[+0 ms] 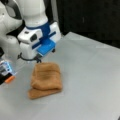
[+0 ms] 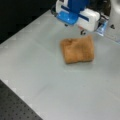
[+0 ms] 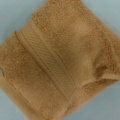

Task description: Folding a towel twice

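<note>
The orange-brown towel point(image 1: 46, 78) point(image 2: 78, 50) lies on the grey table as a small, thick, folded packet in both front views, with one lower layer sticking out at its edge. Seen from the wrist, the towel point(image 3: 60, 60) fills the frame, a woven band running diagonally across it and a fold edge at the right. My gripper point(image 1: 45, 55) point(image 2: 74, 28) hovers well above the table at the towel's far edge. Its fingers are apart and hold nothing. A fingertip just shows at the wrist view's left edge.
The arm's white base point(image 1: 10, 42) stands at a front view's left, with a blue and orange object point(image 1: 7, 73) on the table beside it. A black perforated board point(image 2: 15, 107) borders the table point(image 2: 37, 65) at a front view's bottom left.
</note>
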### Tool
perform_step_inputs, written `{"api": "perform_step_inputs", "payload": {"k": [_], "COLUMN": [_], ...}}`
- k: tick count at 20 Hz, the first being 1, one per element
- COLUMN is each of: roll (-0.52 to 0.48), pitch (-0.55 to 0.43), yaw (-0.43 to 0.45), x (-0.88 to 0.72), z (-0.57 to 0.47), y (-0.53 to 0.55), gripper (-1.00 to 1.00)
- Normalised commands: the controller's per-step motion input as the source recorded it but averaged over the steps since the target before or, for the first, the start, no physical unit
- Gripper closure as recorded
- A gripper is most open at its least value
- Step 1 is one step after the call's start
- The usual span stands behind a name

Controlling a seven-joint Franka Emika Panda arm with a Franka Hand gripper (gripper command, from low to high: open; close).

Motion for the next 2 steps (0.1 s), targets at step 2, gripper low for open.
{"api": "perform_step_inputs", "payload": {"k": [2], "roll": [0.046], "pitch": [0.114], "yaw": [-0.088], "x": [0.2], "z": [0.15], "y": [0.08], "gripper": [-1.0]}}
